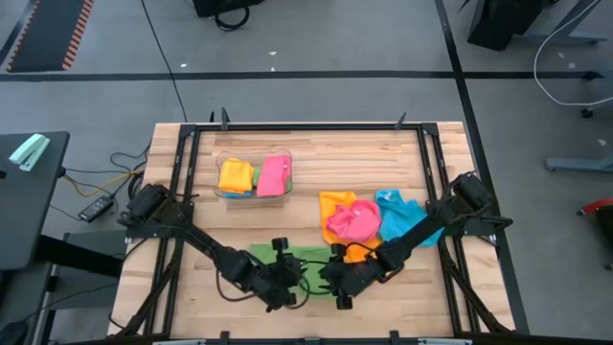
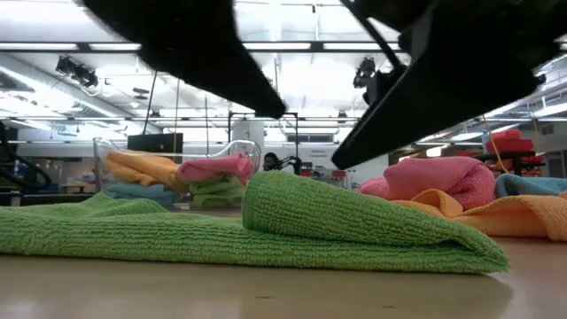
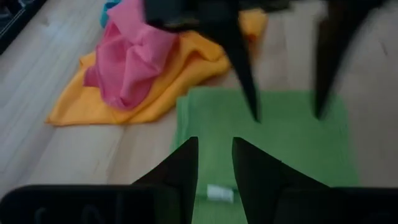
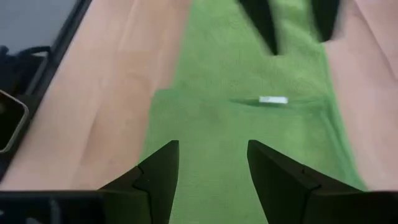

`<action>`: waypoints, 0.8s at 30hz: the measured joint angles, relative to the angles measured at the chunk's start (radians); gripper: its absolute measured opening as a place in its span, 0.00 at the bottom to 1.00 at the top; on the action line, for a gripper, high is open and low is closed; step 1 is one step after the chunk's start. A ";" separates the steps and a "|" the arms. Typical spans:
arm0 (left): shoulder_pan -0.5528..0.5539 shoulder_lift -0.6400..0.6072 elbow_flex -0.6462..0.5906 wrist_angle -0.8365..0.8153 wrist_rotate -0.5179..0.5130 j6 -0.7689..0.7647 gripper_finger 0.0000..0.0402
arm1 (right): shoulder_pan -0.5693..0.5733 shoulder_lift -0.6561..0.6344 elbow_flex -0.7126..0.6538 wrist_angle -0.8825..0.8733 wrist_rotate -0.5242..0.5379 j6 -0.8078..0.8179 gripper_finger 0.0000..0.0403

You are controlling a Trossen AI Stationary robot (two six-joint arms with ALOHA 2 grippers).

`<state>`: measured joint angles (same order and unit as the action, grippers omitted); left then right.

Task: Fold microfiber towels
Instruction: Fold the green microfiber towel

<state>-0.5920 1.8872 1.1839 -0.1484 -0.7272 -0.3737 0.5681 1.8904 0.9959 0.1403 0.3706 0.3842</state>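
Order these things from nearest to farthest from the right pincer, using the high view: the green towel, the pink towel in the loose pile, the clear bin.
From the right pincer:
1. Green towel, directly under it, near the front edge.
2. Pink towel in the loose pile, just behind it, toward the right.
3. Clear bin, farthest, at the back left.

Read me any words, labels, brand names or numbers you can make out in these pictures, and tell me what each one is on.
No text can be read anywhere.
Small white tag on the green towel, at: too small and blurred to read; any print cannot be told.
The towels in the clear bin, and the pink towel, orange towel and blue towel: no lettering visible.
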 joint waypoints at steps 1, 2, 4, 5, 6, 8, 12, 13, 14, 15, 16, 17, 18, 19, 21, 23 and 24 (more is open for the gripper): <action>0.011 0.006 0.000 0.018 0.004 0.000 0.27 | 0.008 0.010 0.002 0.016 0.014 0.013 0.50; 0.023 0.011 0.001 0.032 0.015 0.001 0.27 | 0.018 0.015 0.003 0.015 0.031 0.021 0.49; 0.049 0.034 0.000 0.073 0.046 0.002 0.27 | 0.037 0.015 0.000 0.008 0.062 0.033 0.49; 0.059 0.046 0.003 0.095 0.078 0.004 0.27 | 0.044 0.016 0.001 0.009 0.074 0.042 0.49; 0.069 0.056 -0.001 0.088 0.098 0.012 0.27 | 0.052 0.016 0.001 0.003 0.078 0.052 0.48; 0.087 0.091 0.001 0.134 0.141 0.020 0.27 | 0.069 0.016 0.001 -0.028 0.082 0.057 0.48; 0.102 0.128 0.000 0.143 0.225 0.019 0.27 | 0.097 0.015 0.004 -0.122 0.095 0.045 0.46; 0.105 0.133 0.001 0.141 0.254 0.019 0.27 | 0.101 0.015 0.002 -0.139 0.103 0.024 0.46; 0.104 0.134 0.000 0.130 0.270 0.019 0.27 | 0.108 0.015 0.002 -0.147 0.111 0.000 0.46; 0.102 0.138 -0.001 0.129 0.282 0.019 0.27 | 0.114 0.015 0.003 -0.151 0.119 -0.022 0.46; 0.101 0.141 0.000 0.139 0.286 0.019 0.27 | 0.116 0.015 0.003 -0.157 0.127 -0.049 0.46; 0.100 0.142 0.001 0.132 0.286 0.021 0.27 | 0.119 0.015 0.003 -0.163 0.132 -0.081 0.46; 0.099 0.142 0.000 0.125 0.286 0.026 0.27 | 0.123 0.015 0.003 -0.164 0.134 -0.112 0.46; 0.099 0.142 0.000 0.126 0.289 0.027 0.27 | 0.123 0.015 0.003 -0.164 0.134 -0.146 0.46; 0.099 0.142 0.000 0.117 0.289 0.030 0.27 | 0.123 0.015 0.003 -0.172 0.135 -0.227 0.46; 0.097 0.142 0.000 0.093 0.288 0.034 0.27 | 0.123 0.015 0.003 -0.194 0.135 -0.297 0.48; 0.095 0.142 0.000 0.089 0.288 0.041 0.27 | 0.122 0.015 0.003 -0.203 0.135 -0.328 0.48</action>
<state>-0.4975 2.0293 1.1839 -0.0597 -0.4394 -0.3323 0.6903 1.9057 0.9993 -0.0624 0.5058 0.0559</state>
